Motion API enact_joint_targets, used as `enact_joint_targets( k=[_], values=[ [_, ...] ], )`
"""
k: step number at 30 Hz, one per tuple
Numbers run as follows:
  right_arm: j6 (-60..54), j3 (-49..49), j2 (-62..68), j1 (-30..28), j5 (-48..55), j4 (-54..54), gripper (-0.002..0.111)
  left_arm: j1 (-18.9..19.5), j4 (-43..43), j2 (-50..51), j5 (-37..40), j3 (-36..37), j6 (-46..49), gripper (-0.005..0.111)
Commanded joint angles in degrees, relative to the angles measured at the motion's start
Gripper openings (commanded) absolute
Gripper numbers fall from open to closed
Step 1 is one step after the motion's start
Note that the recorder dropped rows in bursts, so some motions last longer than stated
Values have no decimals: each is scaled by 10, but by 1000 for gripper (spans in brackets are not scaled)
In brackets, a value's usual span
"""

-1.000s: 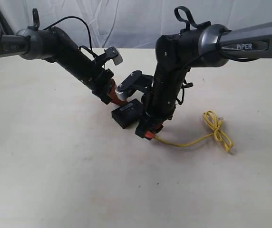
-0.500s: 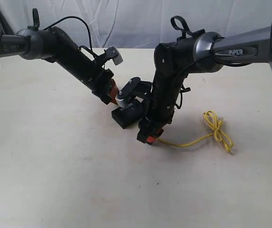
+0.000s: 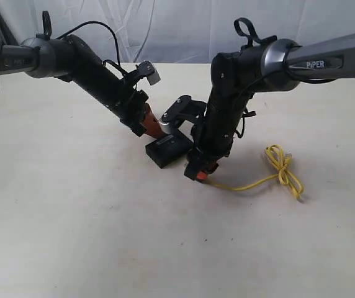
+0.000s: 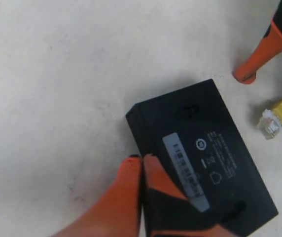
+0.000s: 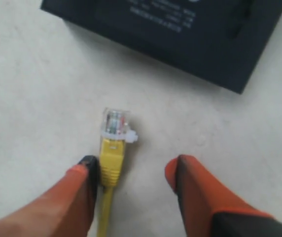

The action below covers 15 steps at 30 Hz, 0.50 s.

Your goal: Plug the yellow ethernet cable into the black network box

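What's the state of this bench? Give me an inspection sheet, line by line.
Surface: cream table, lightly marked.
Job's things: box flat, label up; cable unplugged, its plug lying apart from the box.
Clutter: nothing seen.
Grippers: left gripper shut, tips at the box's edge; right gripper open, astride the cable behind the plug.
Cables: cable's far end tied in a bundle; black arm wires off the table.
Surroundings: white cloth backdrop.

One yellow ethernet cable (image 3: 282, 166), one black network box (image 3: 168, 151), two robot arms (image 3: 97, 77) (image 3: 227, 112), one table (image 3: 72, 217)
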Motion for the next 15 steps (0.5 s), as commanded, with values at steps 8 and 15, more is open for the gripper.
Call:
enact_joint_targets(
  k=[8,15],
  values=[
    [-4,2,1,7,-6,7,18,0,-10,-1,2,-2,-2,0],
    [3,-3,-7,7,1,7,-1,0,-10,-1,2,-2,-2,0]
  ],
)
